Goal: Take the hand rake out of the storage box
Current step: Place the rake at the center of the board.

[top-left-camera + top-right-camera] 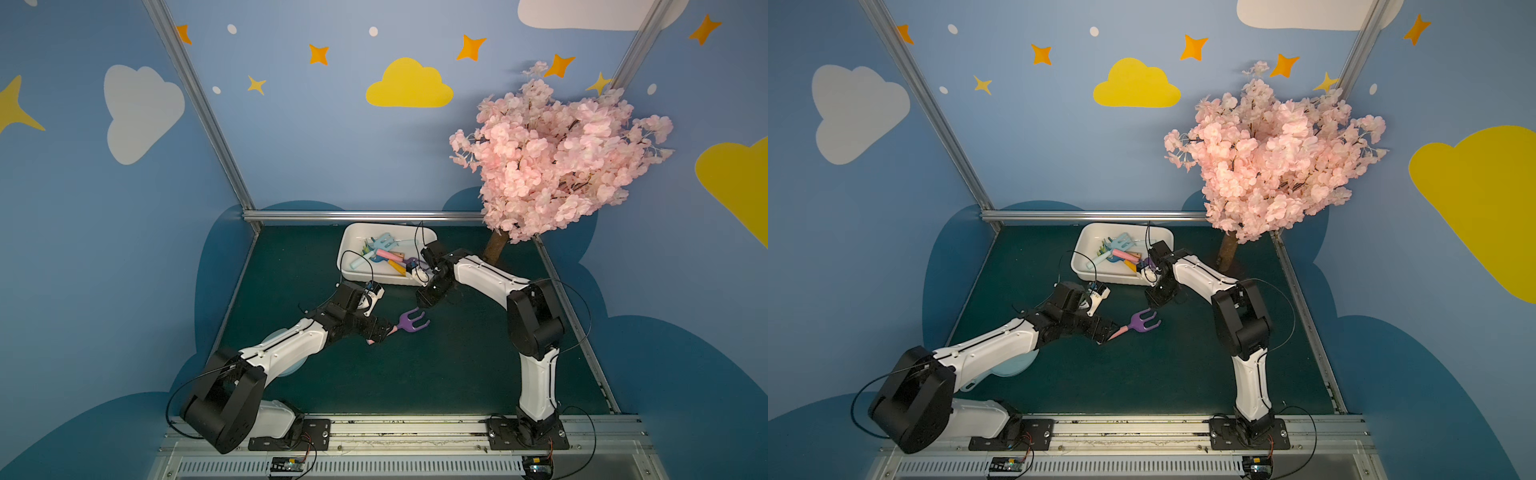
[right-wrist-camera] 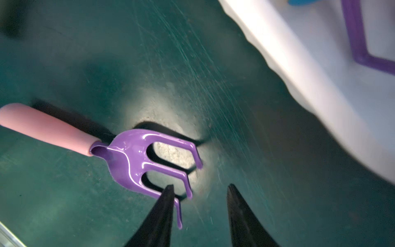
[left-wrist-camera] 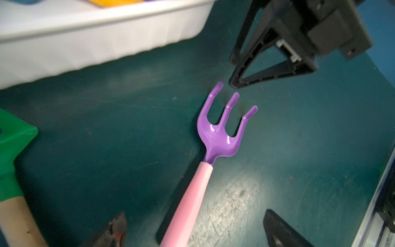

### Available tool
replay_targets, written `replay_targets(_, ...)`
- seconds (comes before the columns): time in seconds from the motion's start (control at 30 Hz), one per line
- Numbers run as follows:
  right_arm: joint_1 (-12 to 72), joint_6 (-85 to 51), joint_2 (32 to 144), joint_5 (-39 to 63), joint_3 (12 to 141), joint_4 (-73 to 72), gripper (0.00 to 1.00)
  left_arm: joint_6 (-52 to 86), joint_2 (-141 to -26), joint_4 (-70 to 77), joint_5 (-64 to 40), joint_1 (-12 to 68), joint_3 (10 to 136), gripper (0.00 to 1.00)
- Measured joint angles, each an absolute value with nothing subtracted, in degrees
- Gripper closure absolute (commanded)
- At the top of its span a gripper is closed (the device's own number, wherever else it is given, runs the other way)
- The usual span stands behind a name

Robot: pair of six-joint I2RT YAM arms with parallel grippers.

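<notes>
Open mat [image 1: 374, 374] flanks the hand rake [image 1: 411, 324]; right pincer [image 2: 200, 185] crowds its tines.

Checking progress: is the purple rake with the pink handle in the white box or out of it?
Out. In both top views the rake lies on the green mat, apart from the box.

Hand rake [image 3: 220, 136] lies on the surface [image 3: 106, 132]. Counting its tines as twelve o'clock, the right gripper [image 3: 232, 71] hangs near twelve and the storage box [image 3: 96, 42] sits at ten.
</notes>
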State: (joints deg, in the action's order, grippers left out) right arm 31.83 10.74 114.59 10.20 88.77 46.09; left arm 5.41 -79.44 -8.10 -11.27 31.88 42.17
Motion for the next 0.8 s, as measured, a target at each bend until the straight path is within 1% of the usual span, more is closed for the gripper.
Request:
replay_targets(0.03, 31.1, 9.6, 113.1, 10.1, 87.4, 46.0, 0.10, 5.1, -79.9, -8.6, -10.9, 32.6, 42.4, 0.00)
replay_targets(0.07, 30.0, 8.7, 111.4, 9.9, 86.1, 46.0, 0.09, 4.7, -80.5, -9.2, -10.6, 33.6, 42.8, 0.00)
replay_targets(0.17, 26.9, 5.9, 106.7, 10.2, 83.2, 45.1, 0.08, 3.8, -84.4, -11.0, -9.9, 35.6, 44.8, 0.01)
replay_targets(0.27, 24.6, 3.5, 103.1, 10.0, 81.1, 43.4, 0.08, 3.3, -91.5, -14.1, -8.8, 36.5, 48.9, 0.05)
replay_targets(0.37, 24.2, 2.1, 100.7, 10.1, 79.5, 42.0, 0.08, 3.1, -96.7, -16.6, -7.0, 36.9, 52.2, 0.17)
replay_targets(0.43, 24.2, 1.4, 99.9, 10.0, 78.7, 41.5, 0.08, 3.4, -98.5, -17.7, -6.0, 37.2, 54.7, 0.23)
replay_targets(0.53, 24.1, 0.6, 98.7, 9.8, 77.2, 40.1, 0.08, 3.8, -100.7, -18.9, -4.4, 37.8, 57.1, 0.42)
replay_targets(0.57, 24.0, 0.3, 98.3, 9.8, 76.6, 39.6, 0.08, 3.7, -101.2, -19.3, -3.5, 38.0, 57.7, 0.51)
replay_targets(0.6, 23.8, 0.1, 97.7, 9.7, 76.1, 39.3, 0.08, 3.9, -101.6, -19.6, -3.0, 38.1, 58.2, 0.56)
replay_targets(0.7, 23.0, -0.5, 96.1, 9.5, 74.7, 38.3, 0.08, 4.8, -102.1, -19.9, -2.0, 38.1, 58.7, 0.64)
replay_targets(0.8, 22.1, -1.2, 94.6, 9.5, 73.5, 37.0, 0.08, 5.9, -102.1, -20.0, -1.8, 38.1, 58.7, 0.70)
